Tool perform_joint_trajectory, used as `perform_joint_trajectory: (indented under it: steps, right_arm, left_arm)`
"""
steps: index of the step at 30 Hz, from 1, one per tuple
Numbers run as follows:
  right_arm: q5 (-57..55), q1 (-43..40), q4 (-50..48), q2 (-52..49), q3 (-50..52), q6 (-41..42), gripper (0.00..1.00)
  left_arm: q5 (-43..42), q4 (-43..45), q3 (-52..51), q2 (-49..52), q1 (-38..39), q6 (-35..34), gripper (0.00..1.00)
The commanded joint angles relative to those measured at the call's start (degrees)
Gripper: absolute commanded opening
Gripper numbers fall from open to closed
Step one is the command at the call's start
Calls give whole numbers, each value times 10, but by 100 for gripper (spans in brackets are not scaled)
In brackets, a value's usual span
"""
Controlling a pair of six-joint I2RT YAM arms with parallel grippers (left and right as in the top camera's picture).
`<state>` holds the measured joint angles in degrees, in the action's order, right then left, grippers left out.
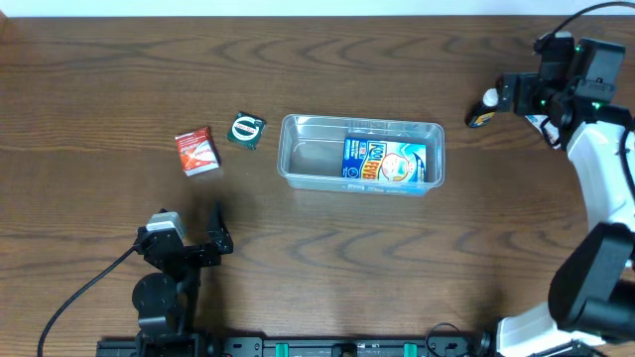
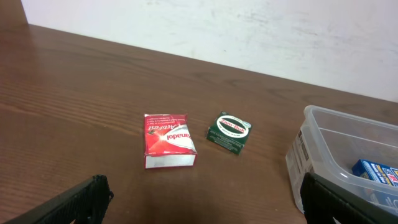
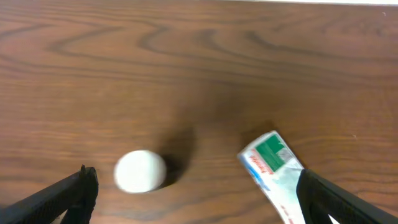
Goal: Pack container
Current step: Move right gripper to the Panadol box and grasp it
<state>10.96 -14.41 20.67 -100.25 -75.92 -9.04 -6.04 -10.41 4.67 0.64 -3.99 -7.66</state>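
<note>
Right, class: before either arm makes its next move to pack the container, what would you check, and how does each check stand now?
1. Container upright, top open: ok.
2. Room left beside blue packet: ok.
3. Left gripper open, empty: ok.
4. Red box and green packet apart, nothing on top: ok.
5. Right gripper open, empty: ok.
6. White cap centred in right gripper: not ok, it sits off to one side.
</note>
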Motion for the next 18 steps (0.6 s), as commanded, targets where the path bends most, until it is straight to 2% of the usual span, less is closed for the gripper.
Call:
perform_joint_trajectory:
  steps: [1,12,18]
  right_arm:
    - [9,-28,-14,-26,-4,-19,99]
    - [9,-70,-48,-73,-4,-162,99]
    - [9,-82,-59,-105,-4,-185,99]
  left_arm:
    - [-6,-20,-8,0,-2,2,98]
    - [-6,-20,-8,0,-2,2,98]
    - [-6,-20,-8,0,-2,2,98]
